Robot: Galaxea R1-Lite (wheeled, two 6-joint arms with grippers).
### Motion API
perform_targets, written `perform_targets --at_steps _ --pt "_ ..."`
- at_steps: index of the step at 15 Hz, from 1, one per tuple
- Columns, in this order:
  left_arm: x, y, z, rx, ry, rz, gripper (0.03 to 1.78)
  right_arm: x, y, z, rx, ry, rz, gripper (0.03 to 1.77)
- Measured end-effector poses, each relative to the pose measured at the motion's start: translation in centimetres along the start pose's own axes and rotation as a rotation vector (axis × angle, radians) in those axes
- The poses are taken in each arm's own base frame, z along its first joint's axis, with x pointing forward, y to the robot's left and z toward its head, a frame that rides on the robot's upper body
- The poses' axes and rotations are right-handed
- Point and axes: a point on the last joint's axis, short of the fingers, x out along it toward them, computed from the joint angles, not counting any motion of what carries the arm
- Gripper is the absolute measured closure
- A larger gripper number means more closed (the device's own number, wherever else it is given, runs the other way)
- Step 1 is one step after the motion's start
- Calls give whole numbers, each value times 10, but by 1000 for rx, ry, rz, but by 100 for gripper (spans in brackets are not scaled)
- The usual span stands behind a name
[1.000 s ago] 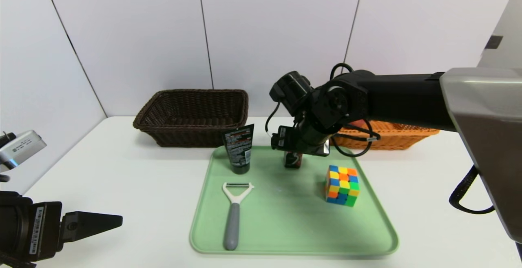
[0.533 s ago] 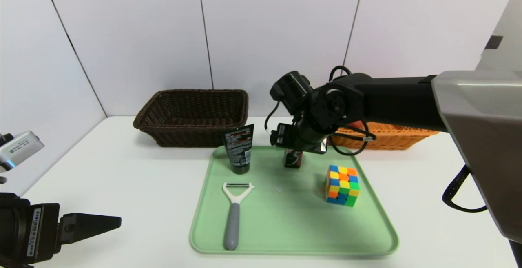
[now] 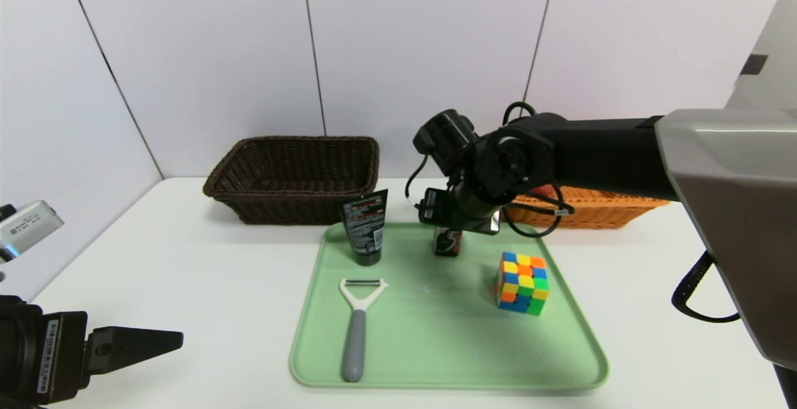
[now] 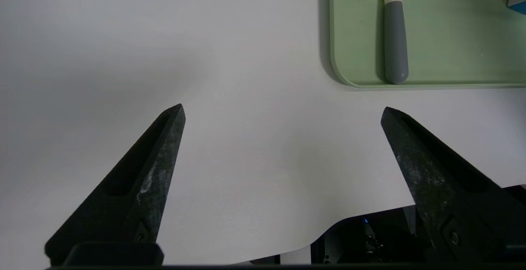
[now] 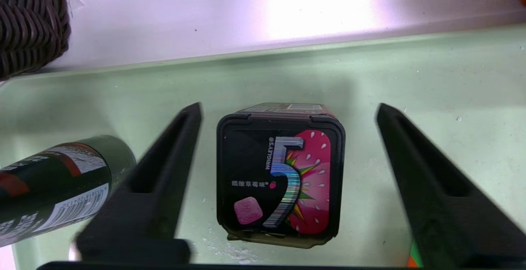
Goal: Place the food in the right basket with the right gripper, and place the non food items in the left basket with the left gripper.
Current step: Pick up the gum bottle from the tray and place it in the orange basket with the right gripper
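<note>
The small black box with the pink "5" [image 5: 281,175] stands upright on the green tray [image 3: 436,334], near its back edge. My right gripper [image 5: 289,105] is open and straddles the box, with a gap between it and each finger. A sliver of red peach [image 3: 543,190] shows in the orange-tan right basket [image 3: 598,206], mostly hidden by the right arm. On the tray are the black tube [image 3: 364,225], the peeler [image 3: 356,322] and the puzzle cube [image 3: 522,283]. My left gripper [image 4: 282,109] hovers open and empty over the table's front left corner.
The dark brown left basket [image 3: 292,175] stands at the back, left of the tray. The tube [image 5: 53,183] stands close beside one right finger. The table's near edge lies just under the left gripper. The peeler handle [image 4: 394,27] lies near the tray's front left corner.
The right wrist has shifted slightly over the black box. The left arm has barely moved. The objects on the tray have not moved.
</note>
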Motion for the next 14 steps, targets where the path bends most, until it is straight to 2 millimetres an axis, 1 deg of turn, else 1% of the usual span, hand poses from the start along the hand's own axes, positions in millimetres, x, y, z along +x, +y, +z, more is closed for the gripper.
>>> perform_targets --at_steps 2,4,5,10,12,14 --pt "0 1 -1 -1 2 1 12 1 0 0 -2 2 0 73" --pt "0 1 -3 -2 2 1 12 1 0 0 0 3 1 95" --pt "-1 2 -4 -2 2 1 12 1 0 0 1 3 0 103" --pt "-4 2 -6 -1 -6 -3 12 -3 0 1 14 1 6 105" --pt "-5 3 -8 -2 -5 -2 12 -14 0 3 44 -10 21 105" --pt "-5 4 -11 -3 -2 -1 12 -31 -2 9 64 -33 48 105"
